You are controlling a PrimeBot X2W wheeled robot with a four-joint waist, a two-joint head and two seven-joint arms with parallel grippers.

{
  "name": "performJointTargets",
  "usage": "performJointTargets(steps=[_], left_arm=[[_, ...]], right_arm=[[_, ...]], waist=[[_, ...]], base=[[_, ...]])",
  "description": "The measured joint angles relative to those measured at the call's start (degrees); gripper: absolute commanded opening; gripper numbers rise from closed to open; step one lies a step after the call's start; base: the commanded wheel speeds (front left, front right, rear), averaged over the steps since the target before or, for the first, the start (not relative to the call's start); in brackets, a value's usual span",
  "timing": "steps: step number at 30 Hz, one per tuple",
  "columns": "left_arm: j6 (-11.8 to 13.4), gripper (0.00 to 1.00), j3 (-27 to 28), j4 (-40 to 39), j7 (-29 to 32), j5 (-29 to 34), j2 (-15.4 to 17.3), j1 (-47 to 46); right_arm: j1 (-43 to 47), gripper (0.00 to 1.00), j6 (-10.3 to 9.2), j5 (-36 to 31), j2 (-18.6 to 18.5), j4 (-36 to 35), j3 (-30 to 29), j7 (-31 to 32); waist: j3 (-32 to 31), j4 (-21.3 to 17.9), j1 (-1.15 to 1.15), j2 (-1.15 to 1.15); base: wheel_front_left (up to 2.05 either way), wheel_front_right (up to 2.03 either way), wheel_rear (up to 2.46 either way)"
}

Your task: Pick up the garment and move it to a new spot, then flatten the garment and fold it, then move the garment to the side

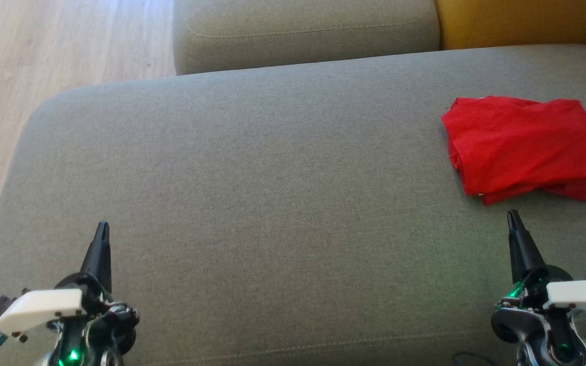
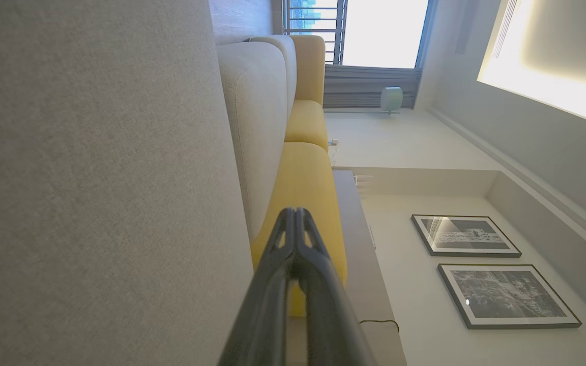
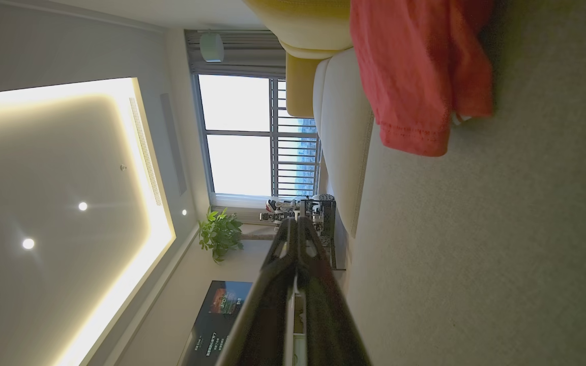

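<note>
The garment (image 1: pixel 529 147) is red and lies folded in a compact stack at the right side of the grey-green sofa seat (image 1: pixel 272 193). In the right wrist view the garment (image 3: pixel 415 76) hangs across the top right, ahead of the fingers. My right gripper (image 1: pixel 513 218) is shut and empty, just in front of the garment's near edge with a small gap. Its closed tips (image 3: pixel 293 221) point toward the cloth. Far to the left, near the seat's front, my left gripper (image 1: pixel 102 227) is shut and empty too, its tips (image 2: pixel 293 212) together over bare cushion.
A grey-green back cushion (image 1: pixel 303 30) and a yellow cushion (image 1: pixel 517 20) border the seat at the far side. Wooden floor (image 1: pixel 44 46) lies beyond the seat's left edge. The wide middle of the seat is bare fabric.
</note>
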Motion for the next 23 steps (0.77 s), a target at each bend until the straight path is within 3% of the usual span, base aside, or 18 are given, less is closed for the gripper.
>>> performJointTargets(steps=[23], left_arm=[[0.0,0.0,0.4,0.0,0.5,0.0,-0.2,0.0]], right_arm=[[0.0,0.0,0.0,0.0,0.0,0.0,-0.1,0.5]], waist=[[0.0,0.0,0.0,0.0]], base=[[0.0,0.0,0.0]])
